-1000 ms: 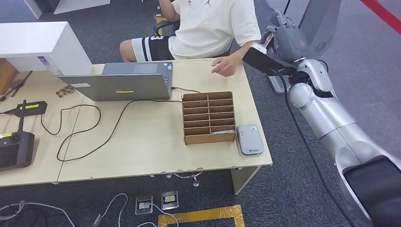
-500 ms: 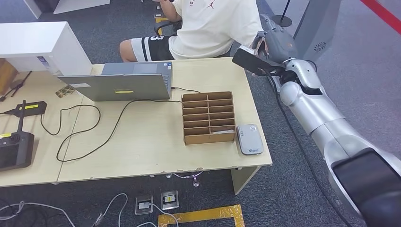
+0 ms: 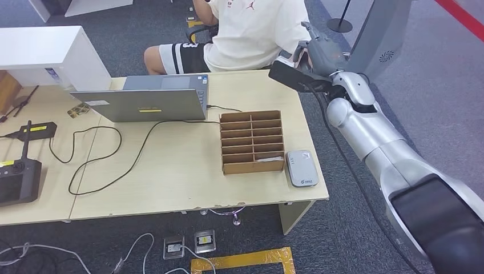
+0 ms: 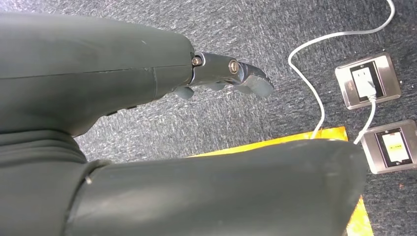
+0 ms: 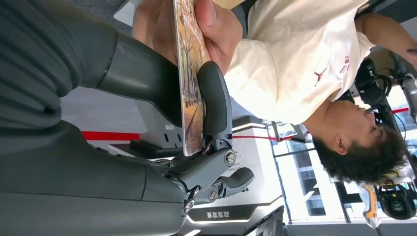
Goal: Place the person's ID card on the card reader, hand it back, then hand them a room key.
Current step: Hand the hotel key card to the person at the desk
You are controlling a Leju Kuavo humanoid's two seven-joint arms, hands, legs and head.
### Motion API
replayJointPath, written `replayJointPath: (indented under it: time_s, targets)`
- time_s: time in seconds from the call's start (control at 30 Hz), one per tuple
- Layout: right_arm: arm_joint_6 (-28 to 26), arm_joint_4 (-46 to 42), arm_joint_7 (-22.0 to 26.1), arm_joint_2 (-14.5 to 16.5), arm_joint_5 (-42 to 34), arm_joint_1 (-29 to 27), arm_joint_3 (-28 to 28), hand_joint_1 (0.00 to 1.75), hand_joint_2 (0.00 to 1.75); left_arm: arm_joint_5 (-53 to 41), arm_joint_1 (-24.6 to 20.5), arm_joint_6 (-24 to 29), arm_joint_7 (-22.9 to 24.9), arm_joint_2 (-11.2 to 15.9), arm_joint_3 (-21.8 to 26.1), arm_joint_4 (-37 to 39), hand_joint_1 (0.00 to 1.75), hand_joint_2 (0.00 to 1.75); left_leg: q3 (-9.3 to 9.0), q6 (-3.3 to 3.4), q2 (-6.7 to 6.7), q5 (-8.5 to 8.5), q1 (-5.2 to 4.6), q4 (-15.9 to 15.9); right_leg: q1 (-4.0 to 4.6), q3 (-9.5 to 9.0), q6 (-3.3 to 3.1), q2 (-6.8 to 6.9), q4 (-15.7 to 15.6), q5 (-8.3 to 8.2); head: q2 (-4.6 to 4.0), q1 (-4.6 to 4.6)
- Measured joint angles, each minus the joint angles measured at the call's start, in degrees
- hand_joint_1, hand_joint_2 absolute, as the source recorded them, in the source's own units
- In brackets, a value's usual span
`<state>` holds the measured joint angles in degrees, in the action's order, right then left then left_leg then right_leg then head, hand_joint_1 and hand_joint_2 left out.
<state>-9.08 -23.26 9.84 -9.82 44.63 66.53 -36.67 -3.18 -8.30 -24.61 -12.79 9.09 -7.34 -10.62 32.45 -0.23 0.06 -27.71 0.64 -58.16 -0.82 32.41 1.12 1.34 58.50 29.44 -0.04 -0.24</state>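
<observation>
Brown divided box (image 3: 251,141), grey card reader (image 3: 301,167), cream shirt (image 3: 257,31).

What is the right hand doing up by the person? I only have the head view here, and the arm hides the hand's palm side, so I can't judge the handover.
Observer: The right hand pinches a card between its thumb and a dark finger.
Operator: Has the person got hold of it?
Observer: Yes, the person's hand grips the card's far end, thumb on its face.
Operator: And the left hand?
Observer: The left hand hangs over grey carpet by two floor sockets, holding nothing.
</observation>
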Motion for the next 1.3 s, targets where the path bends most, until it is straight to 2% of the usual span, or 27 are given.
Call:
replayJointPath:
  time_s: [0.33,0.4,0.5,0.53,0.63,0.7,0.97,1.13,1.3]
  targets:
    - [0.01,1.32,-0.22,0.56,0.12,-0.02,-0.94,1.75,1.75,0.17,0.08,0.00,0.00,0.02,0.00,0.00,0.00,0.00,0.00,0.00,0.00,0.00,0.00,0.00,0.00,0.01,0.00,-0.01,0.00,0.00,0.00,0.00]
    - [0.01,1.57,-0.22,0.56,0.12,-0.03,-1.04,1.64,1.75,0.16,0.09,0.00,0.00,0.02,0.00,0.00,0.00,0.00,0.00,0.00,0.00,0.00,0.00,0.00,0.00,0.01,0.00,-0.01,0.00,0.00,0.00,0.00]
    - [0.02,1.91,-0.23,0.61,0.12,-0.03,-1.07,1.09,1.75,0.16,0.12,0.00,0.00,0.02,0.00,0.00,0.00,0.00,0.00,0.00,0.00,0.00,0.00,0.00,0.00,0.01,0.00,-0.01,0.00,0.00,0.00,0.00]
    - [0.07,2.02,-0.27,0.66,0.12,-0.03,-1.08,0.81,1.75,0.15,0.13,0.00,0.00,0.02,0.00,0.00,0.00,0.00,0.00,0.00,0.00,0.00,0.00,0.00,0.00,0.01,0.00,-0.02,0.00,0.00,0.00,0.00]
    - [0.24,2.38,-0.38,0.83,0.15,-0.06,-1.09,0.14,1.75,-0.02,0.16,0.00,0.09,0.00,0.00,0.00,0.00,0.00,-0.01,0.00,0.01,0.00,0.00,0.00,0.00,0.02,0.00,-0.03,0.00,0.00,0.00,0.00]
    - [0.20,2.60,-0.35,0.93,0.17,-0.17,-1.10,0.00,1.75,-0.07,0.16,0.00,0.36,0.00,0.00,0.00,0.00,0.00,0.00,0.00,0.01,0.00,0.00,0.00,0.00,0.01,0.00,-0.02,0.00,0.00,0.00,0.01]
    - [-2.15,3.21,0.54,1.69,-0.66,-0.59,-1.11,0.00,1.75,0.98,0.52,0.00,0.84,-0.06,-0.02,0.00,0.00,0.00,0.00,0.00,0.01,0.00,0.00,0.00,0.00,0.02,0.00,-0.02,0.00,0.00,0.00,0.01]
    - [-6.05,3.12,5.49,1.98,-4.23,-0.79,-0.87,0.00,1.75,1.22,0.67,0.00,0.83,-0.13,-0.02,0.00,0.00,0.00,0.00,0.00,0.00,0.00,0.00,0.00,0.00,0.01,0.00,-0.02,0.00,0.00,0.00,0.01]
    - [-6.37,0.99,7.63,1.98,-8.61,-1.32,0.11,0.00,1.75,1.37,0.76,0.00,0.85,-0.13,-0.02,0.00,0.00,0.00,-0.01,0.00,0.01,0.00,0.00,0.00,0.00,0.01,0.00,-0.02,0.00,0.00,0.00,0.01]
